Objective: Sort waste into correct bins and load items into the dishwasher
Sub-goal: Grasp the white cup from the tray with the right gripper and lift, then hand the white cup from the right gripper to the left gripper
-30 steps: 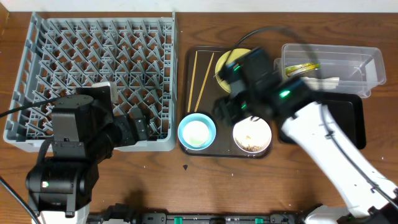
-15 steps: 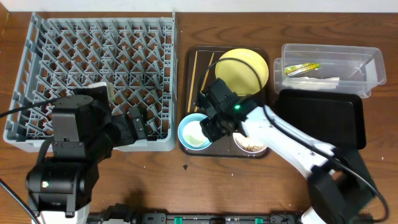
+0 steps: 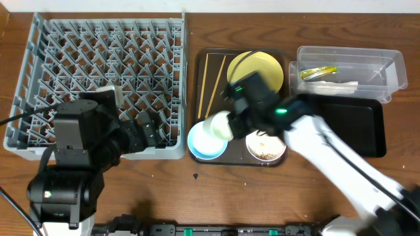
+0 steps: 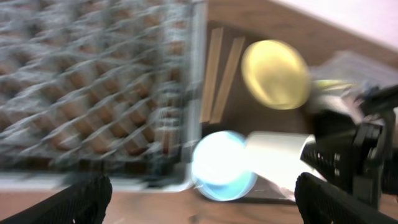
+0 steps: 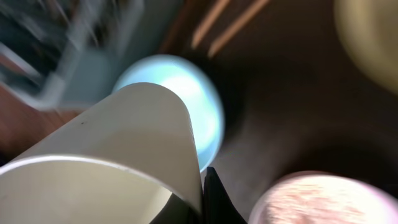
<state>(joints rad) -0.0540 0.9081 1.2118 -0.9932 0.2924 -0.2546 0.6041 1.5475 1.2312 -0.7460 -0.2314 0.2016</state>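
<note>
Here the small white cup [image 3: 220, 124] hangs tipped sideways just above the light blue bowl [image 3: 203, 148], its wall pinched in the closed right tool [image 3: 233, 122]. The left tool [image 3: 148, 130] gapes wide and empty at the dish rack's [image 3: 98, 59] near edge.

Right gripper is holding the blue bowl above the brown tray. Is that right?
No. The right gripper holds the white cup, not the blue bowl, above the brown tray; the bowl sits on the tray beneath it. The overhead view shows this.
</note>
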